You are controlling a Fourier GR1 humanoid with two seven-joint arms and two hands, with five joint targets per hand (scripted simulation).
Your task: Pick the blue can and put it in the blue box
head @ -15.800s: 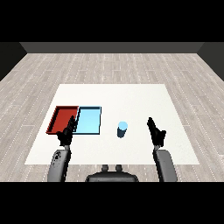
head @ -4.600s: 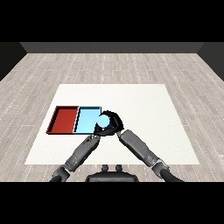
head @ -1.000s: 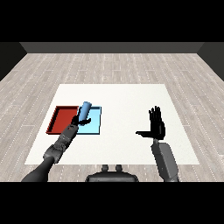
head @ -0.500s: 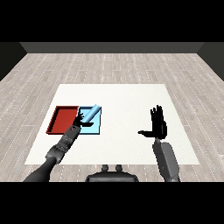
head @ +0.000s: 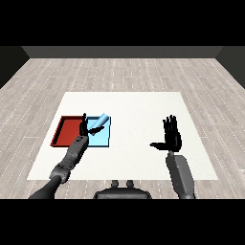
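Releasing looks like the step in hand: the blue can (head: 99, 120), a smooth cylinder, lies tilted over the light blue tray (head: 101, 139), beside the left robot hand (head: 83, 128), whose fingers are straightened and hold nothing. Next, that arm should withdraw. The right robot hand (head: 171, 138) hovers spread above the matte white desk (head: 143, 110). The red tray (head: 67, 131) is shallow and rectangular.

One blue can (head: 99, 121), two trays (head: 102, 142), two hands (head: 172, 138), apparently.

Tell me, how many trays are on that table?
2, side by side at the table's left: a red tray on the outside, and a light blue tray beside it, with a blue can lying tilted inside.
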